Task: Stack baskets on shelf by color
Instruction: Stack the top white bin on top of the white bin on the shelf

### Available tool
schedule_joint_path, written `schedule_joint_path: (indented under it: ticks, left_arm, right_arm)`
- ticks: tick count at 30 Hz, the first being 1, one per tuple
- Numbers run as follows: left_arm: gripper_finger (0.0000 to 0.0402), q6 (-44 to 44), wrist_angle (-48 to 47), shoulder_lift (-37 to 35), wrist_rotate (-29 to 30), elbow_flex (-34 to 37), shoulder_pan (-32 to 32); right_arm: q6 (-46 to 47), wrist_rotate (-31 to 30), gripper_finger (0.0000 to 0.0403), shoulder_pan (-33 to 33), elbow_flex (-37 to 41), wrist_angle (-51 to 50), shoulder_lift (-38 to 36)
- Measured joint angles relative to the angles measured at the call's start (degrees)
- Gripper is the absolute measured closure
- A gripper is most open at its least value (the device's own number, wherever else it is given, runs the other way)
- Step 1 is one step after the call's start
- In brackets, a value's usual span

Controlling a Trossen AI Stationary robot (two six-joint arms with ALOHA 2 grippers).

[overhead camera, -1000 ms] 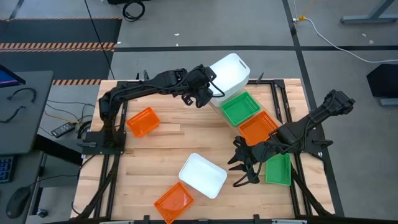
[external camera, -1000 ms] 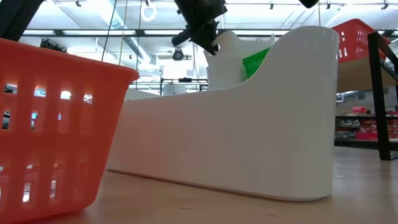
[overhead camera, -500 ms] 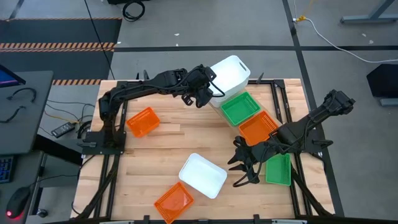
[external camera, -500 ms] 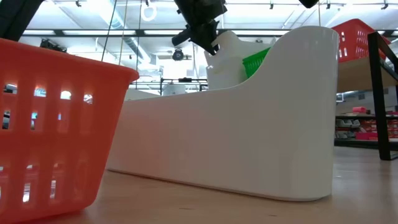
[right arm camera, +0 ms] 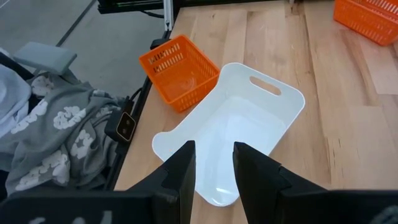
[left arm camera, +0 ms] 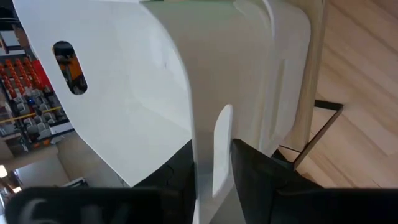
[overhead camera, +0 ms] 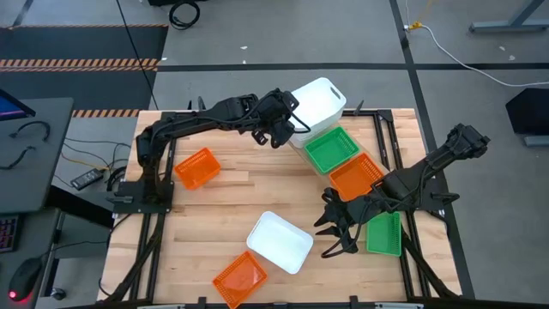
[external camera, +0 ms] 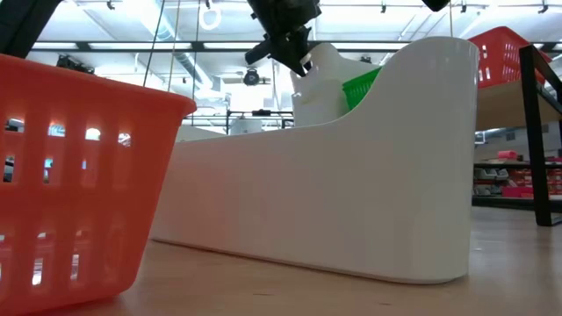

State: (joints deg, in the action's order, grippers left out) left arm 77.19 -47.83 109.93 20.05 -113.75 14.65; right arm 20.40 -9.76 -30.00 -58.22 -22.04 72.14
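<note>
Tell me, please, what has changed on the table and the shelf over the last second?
Very little. The left gripper at the white basket on the shelf looks marginally shifted in the low view, its fingers still straddling the basket's rim. The basket has not visibly moved. The right gripper still hovers open beside the white basket on the table, and the other baskets lie as before.

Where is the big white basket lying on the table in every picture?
High view: white basket, bottom centre.
Low view: fills the middle.
Left wrist view: not in it.
Right wrist view: centre.
Shared landmark: orange basket beside it.
</note>
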Motion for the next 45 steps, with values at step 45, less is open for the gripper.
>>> schedule_joint_path:
  ticks: [45]
  left_arm:
    - [0.0292,-7.88,-0.92,-0.02,2.25,0.0,-1.02]
  right_arm:
    - [3.41,-18.73,0.0291,-2.51,-11.27,-19.56,-11.45]
